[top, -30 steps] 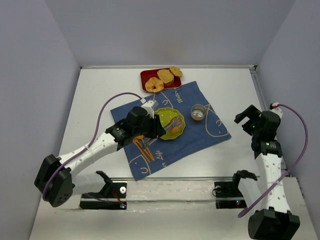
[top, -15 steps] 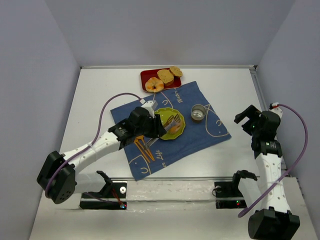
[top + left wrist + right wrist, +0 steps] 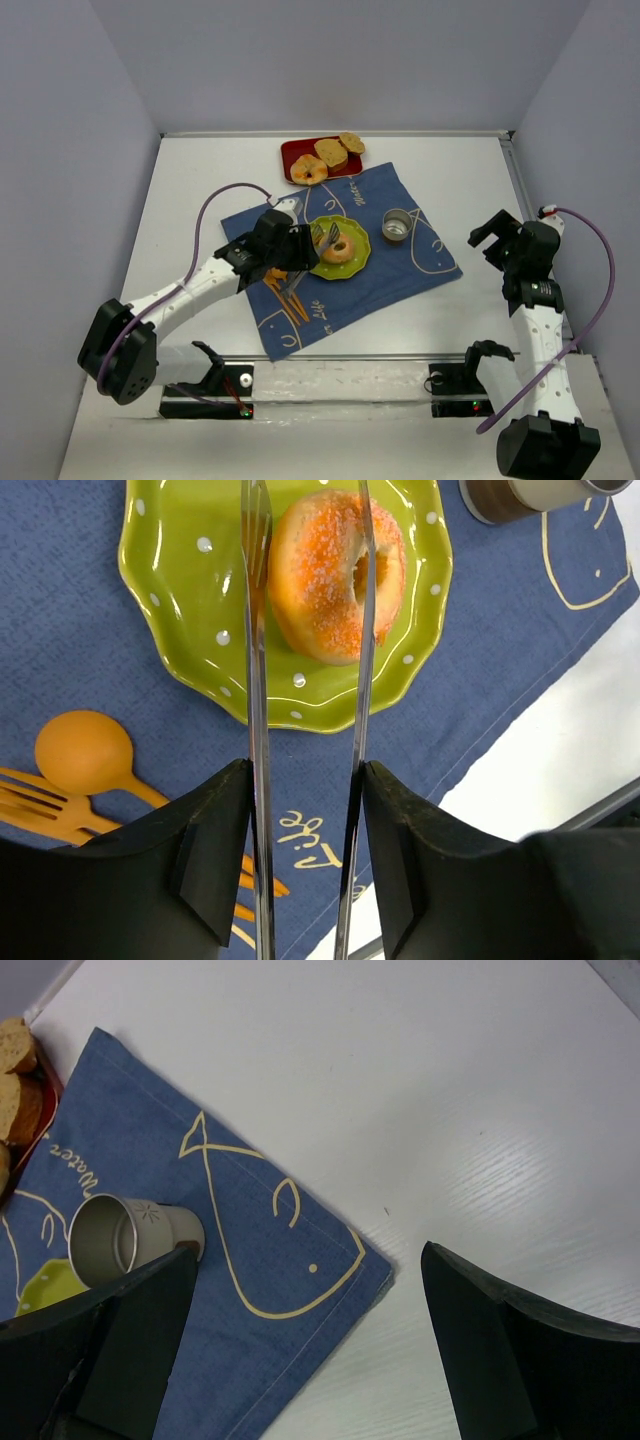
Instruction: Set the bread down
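Has let go of the bread (image 3: 335, 575), leaving it lying on the green plate (image 3: 180, 630). Draws the left pincer (image 3: 308, 520) back, blades apart, still holding the metal tongs. Holds the right pincer (image 3: 300, 1290) spread wide above the worktop (image 3: 450, 1110). Probably finishes the placing, leaving only the retreat.

The bread (image 3: 320, 585) sits on the plate (image 3: 180, 570), which lies on the cloth (image 3: 420, 255); the cup (image 3: 397, 226) stands right of the plate, the tray (image 3: 295, 152) behind it, and the spoon (image 3: 85, 752) at its near left.
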You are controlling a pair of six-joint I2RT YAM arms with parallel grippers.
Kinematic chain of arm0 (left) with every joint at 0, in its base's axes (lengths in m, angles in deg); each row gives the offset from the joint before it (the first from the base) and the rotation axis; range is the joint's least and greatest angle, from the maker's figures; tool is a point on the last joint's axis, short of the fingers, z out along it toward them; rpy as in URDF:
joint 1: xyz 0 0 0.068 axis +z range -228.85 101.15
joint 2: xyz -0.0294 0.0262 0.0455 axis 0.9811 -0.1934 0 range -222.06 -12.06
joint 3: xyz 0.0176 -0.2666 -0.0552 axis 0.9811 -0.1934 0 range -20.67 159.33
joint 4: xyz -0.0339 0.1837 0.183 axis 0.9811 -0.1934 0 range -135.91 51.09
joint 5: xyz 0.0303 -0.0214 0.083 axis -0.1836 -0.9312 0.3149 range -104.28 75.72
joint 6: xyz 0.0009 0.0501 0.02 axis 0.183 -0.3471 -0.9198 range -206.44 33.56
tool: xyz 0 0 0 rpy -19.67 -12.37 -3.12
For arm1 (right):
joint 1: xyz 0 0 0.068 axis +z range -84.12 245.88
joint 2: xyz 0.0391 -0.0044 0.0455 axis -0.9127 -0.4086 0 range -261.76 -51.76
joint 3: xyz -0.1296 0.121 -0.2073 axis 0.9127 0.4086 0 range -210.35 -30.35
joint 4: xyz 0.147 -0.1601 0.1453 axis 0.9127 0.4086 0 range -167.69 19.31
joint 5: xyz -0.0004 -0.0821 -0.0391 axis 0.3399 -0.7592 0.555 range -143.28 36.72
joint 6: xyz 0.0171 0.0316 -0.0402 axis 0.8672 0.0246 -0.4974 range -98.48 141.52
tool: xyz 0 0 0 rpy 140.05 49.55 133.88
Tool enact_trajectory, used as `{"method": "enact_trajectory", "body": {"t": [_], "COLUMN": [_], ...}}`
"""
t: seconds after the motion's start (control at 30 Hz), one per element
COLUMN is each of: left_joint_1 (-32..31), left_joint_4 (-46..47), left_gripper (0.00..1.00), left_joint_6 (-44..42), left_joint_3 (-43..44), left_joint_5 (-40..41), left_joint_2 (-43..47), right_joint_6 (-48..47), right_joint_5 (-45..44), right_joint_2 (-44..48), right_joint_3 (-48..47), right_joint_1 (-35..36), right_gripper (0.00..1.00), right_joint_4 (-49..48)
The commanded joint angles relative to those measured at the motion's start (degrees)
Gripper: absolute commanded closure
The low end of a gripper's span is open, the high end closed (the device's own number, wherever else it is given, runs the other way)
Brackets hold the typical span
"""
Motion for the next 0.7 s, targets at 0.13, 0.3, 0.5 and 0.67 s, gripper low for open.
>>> {"method": "enact_trajectory", "body": {"t": [0.13, 0.3, 0.5, 0.67], "left_joint_1": [1.43, 2.05, 2.93, 5.12], "left_joint_4": [-1.93, -2.64, -2.11, -3.25], "left_gripper": [0.34, 0.33, 0.37, 0.35], "left_joint_6": [-2.49, -3.1, -3.8, -4.07], "left_joint_3": [5.17, 5.96, 8.24, 10.7], "left_joint_5": [5.03, 5.83, 6.8, 10.48], "left_joint_2": [1.96, 3.28, 4.6, 4.86], "right_joint_6": [-0.15, -0.15, -0.15, -0.15], "right_joint_5": [-1.27, -1.27, -1.01, -0.74], "right_joint_2": [-0.17, -0.17, 0.01, -0.17], "right_joint_3": [-0.51, -0.42, -0.42, -0.51], "right_joint_1": [-0.05, -0.05, -0.05, -0.05], "right_gripper": [0.01, 0.01, 0.01, 0.01], "right_joint_4": [-0.92, -0.92, -0.92, -0.92]}}
